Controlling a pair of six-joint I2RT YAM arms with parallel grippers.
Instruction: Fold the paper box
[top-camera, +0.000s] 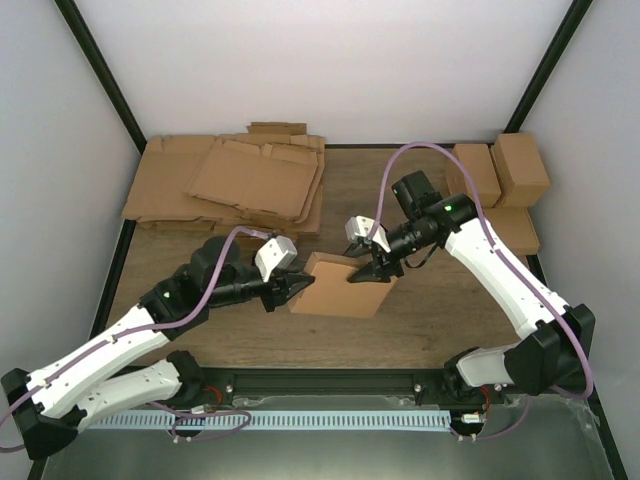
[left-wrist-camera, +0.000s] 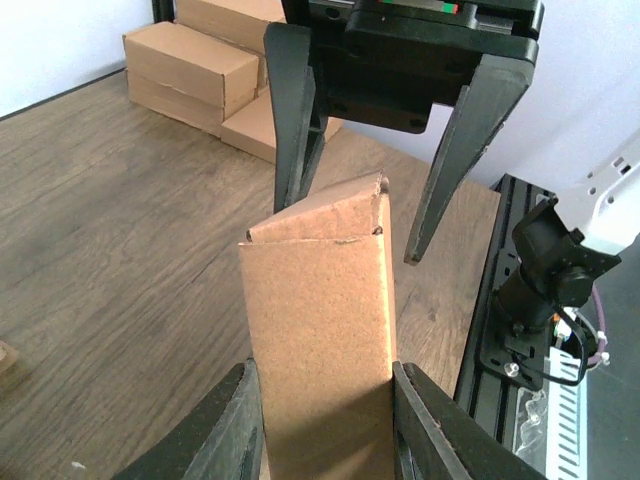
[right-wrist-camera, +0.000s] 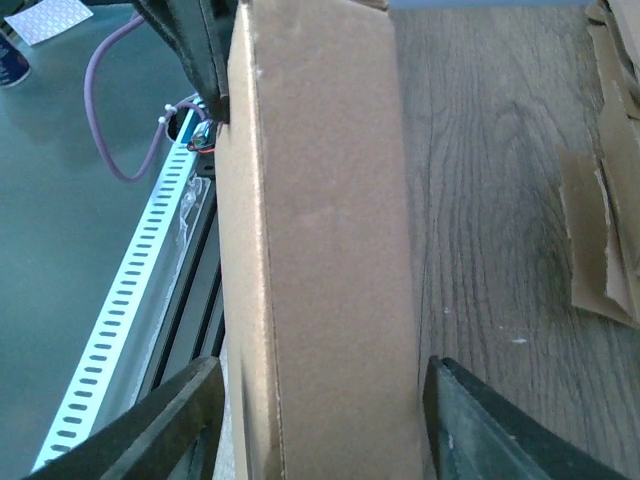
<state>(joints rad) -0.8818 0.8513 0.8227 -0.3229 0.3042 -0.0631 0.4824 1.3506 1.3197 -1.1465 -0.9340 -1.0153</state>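
The paper box (top-camera: 340, 285) is a brown cardboard piece folded into a long rectangular tube, held well above the table's middle. My left gripper (top-camera: 298, 287) is shut on its near end, and in the left wrist view both fingers (left-wrist-camera: 240, 425) press the box (left-wrist-camera: 320, 330) sides. My right gripper (top-camera: 372, 270) straddles the far end with its jaws open. One of its fingers (left-wrist-camera: 295, 130) touches the slanted end flap (left-wrist-camera: 330, 215); the other stands apart. In the right wrist view the box (right-wrist-camera: 330, 250) fills the space between the spread fingers (right-wrist-camera: 175, 420).
A pile of flat cardboard sheets (top-camera: 240, 180) lies at the back left, its edge also in the right wrist view (right-wrist-camera: 610, 200). Folded boxes (top-camera: 500, 170) are stacked at the back right (left-wrist-camera: 190, 65). A metal rail (top-camera: 320, 385) runs along the near edge.
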